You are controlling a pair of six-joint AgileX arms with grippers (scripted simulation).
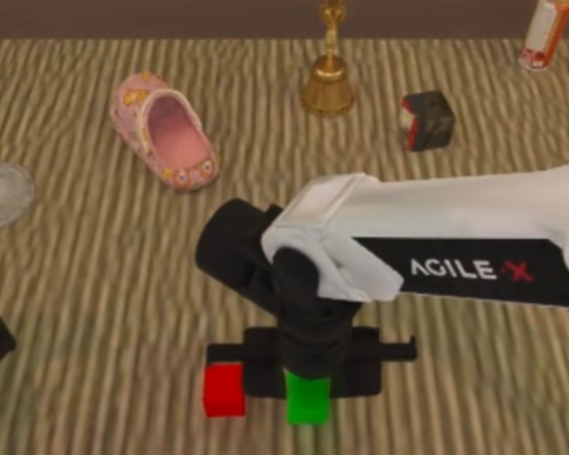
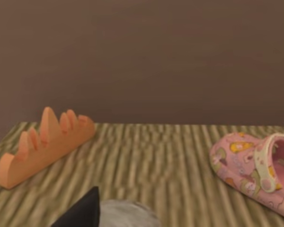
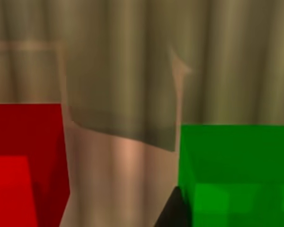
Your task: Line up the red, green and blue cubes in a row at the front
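Two cubes sit at the bench's front edge: your right pincer reaches down over the green cube, grip state untellable, red cube just beside it, apart. Behind stand a pink shoe and brass bell. Left arm parked at left.

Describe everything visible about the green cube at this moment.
The green cube is a small, plain, bright green solid with flat, unmarked faces. It sits at the table's front edge, right of the red cube with a bare gap between them. The right gripper stands directly over it, covering its upper part; whether the fingers grip it cannot be told.
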